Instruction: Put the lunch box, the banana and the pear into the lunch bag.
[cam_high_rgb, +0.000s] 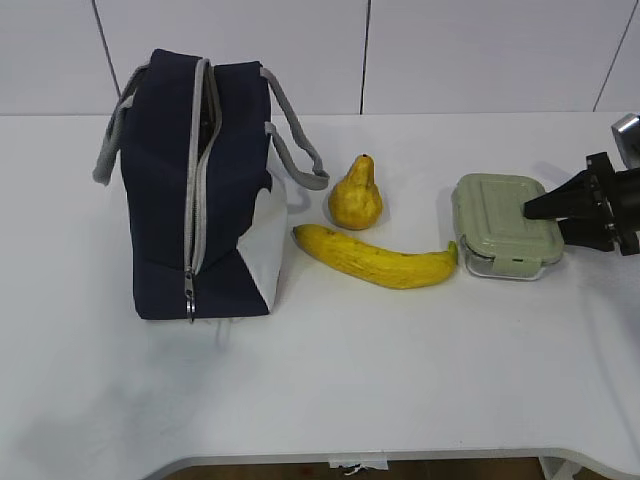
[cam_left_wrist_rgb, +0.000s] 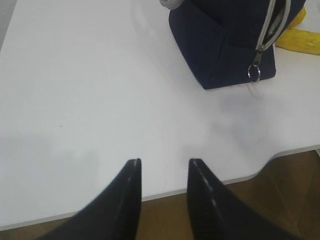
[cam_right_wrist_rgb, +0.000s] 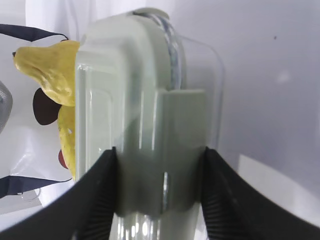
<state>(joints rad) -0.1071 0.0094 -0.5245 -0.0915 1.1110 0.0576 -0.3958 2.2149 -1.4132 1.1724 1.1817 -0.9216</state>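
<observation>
Here the step in hand looks like the grasp on the lunch box (cam_high_rgb: 507, 224), which sits on the white table (cam_high_rgb: 400, 380) at the right, its near-left corner touching or almost touching the tip of the banana (cam_high_rgb: 376, 258). The right pincer (cam_high_rgb: 530, 209) reaches in low from the right edge, and in the right wrist view its two fingers (cam_right_wrist_rgb: 102, 200) bracket the lid clip of the lunch box, pressed against or right at its sides; whether they have fully clamped I cannot tell, and the box does not appear lifted. To do this well, I judge the squeeze should land squarely on the box body, not the clip alone, so the lid does not pop, and the lift should be straight up to avoid nudging the banana. The pear (cam_high_rgb: 356, 196) stands just behind the banana, beside the lunch bag (cam_high_rgb: 200, 190), whose zipper seems parted along the top. The left pincer (cam_left_wrist_rgb: 162, 172) hovers by the table's front edge, well away from the bag, its fingers slightly apart and holding nothing.
</observation>
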